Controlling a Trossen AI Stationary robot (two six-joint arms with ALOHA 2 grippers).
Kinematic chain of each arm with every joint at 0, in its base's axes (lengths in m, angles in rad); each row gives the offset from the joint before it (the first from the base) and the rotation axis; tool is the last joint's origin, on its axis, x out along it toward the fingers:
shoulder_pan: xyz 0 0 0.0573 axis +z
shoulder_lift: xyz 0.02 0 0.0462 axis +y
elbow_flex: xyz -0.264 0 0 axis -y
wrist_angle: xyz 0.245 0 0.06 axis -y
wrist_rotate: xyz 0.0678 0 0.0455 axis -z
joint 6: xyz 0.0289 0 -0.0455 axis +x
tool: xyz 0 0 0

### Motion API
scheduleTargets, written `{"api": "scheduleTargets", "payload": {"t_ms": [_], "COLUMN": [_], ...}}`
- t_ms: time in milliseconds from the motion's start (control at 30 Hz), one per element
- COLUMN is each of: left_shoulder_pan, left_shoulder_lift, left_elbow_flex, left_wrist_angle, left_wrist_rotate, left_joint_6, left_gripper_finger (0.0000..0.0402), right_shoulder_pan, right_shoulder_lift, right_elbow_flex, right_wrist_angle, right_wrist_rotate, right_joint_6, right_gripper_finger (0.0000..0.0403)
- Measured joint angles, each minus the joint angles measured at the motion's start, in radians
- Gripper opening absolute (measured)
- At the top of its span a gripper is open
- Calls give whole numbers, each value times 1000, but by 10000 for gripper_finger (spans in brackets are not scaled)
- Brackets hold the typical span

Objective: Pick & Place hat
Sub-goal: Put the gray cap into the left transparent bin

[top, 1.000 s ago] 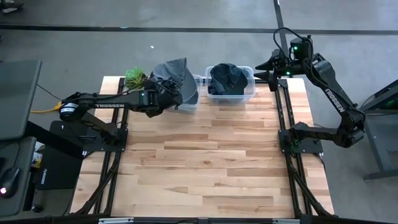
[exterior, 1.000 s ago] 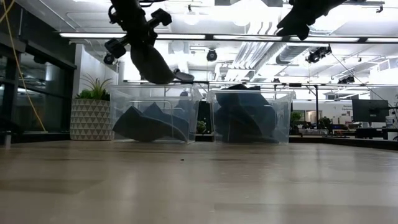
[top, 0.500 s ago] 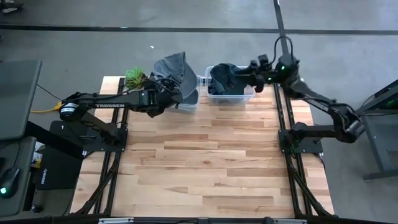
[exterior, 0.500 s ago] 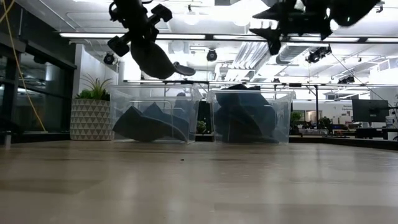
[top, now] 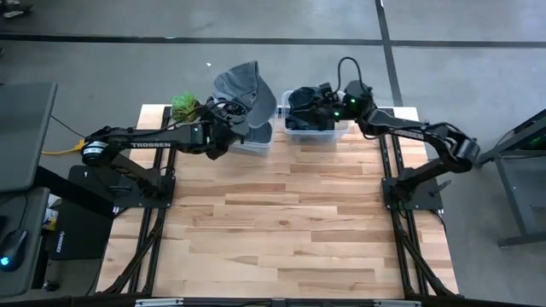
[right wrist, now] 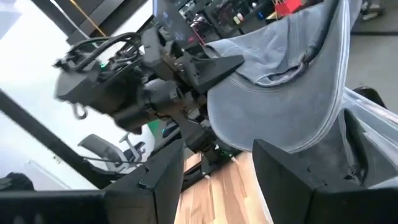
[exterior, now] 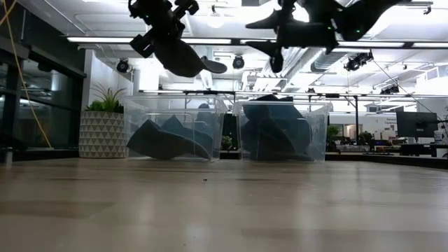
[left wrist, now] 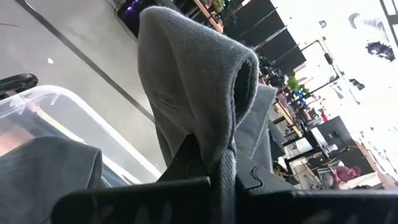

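Above the left clear plastic bin (top: 256, 136) at the wooden worktop's (top: 281, 222) far edge, the left gripper (top: 229, 119) is clamped on a raised grey fabric hat (top: 242, 88), while the right gripper (top: 317, 95) hangs spread over the right clear plastic bin (top: 316, 128).

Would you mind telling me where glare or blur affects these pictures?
Low view: ceiling lights glare behind the hat, leaving it a dark silhouette, and the near tabletop is soft. Left wrist view: one corner washes out white. Right wrist view: bright wash behind the left pincer. High view: evenly lit.
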Motion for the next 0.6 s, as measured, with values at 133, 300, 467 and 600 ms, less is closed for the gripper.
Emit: {"api": "scheduleTargets", "payload": {"t_ms": [133,300,467,600], "left_shoulder_pan": [0,20,58,91], "left_shoulder_lift": [0,0,0,5], "left_elbow_flex": [0,0,0,0], "left_wrist_angle": [32,129,257,322], "left_wrist_rotate": [-17,-21,38,96], "left_joint_6": [20,104,229,304], "left_gripper_finger": [0,0,0,0], "right_shoulder_pan": [6,-26,-60,-69], "right_shoulder_lift": [53,90,93,93], "right_elbow_flex": [67,88,88,88], "right_wrist_angle": [-52,-69,-58,-34], "right_wrist_rotate": [13,44,60,63], "right_joint_6": [14,6,-14,-17], "right_gripper_finger": [186,186,186,186]}}
